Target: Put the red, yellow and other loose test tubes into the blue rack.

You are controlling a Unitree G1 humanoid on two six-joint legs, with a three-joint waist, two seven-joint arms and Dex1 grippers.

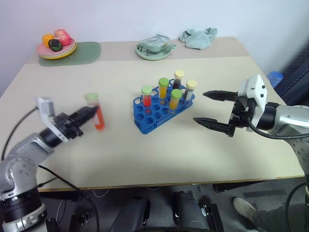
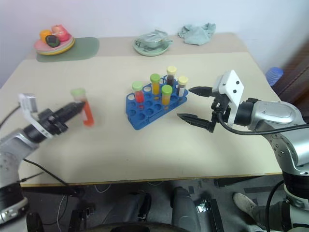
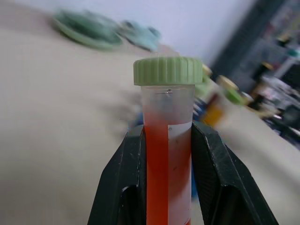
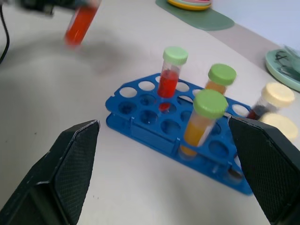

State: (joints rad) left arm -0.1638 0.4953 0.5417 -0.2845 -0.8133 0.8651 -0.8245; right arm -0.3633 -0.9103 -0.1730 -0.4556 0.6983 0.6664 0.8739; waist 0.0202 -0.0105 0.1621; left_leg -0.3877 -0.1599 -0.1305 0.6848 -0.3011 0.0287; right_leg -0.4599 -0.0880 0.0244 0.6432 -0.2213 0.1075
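— Where's the loose tube?
— The red test tube (image 1: 99, 116), green-capped, is clamped upright between the left gripper (image 1: 89, 114) fingers, held above the bench (image 1: 159, 154) toward its left edge, well apart from the blue rack (image 1: 161, 109).
— And the rack?
— Mid-bench, holding five tubes: three green-capped, two cream-capped.
— The other arm?
— The right gripper (image 1: 211, 109) hangs just beside the rack's right end, fingers spread wide, holding nothing.
— Anything else?
— A fruit plate (image 1: 56, 48), a dish (image 1: 153, 50) and a cloth (image 1: 198, 37) lie along the far edge.
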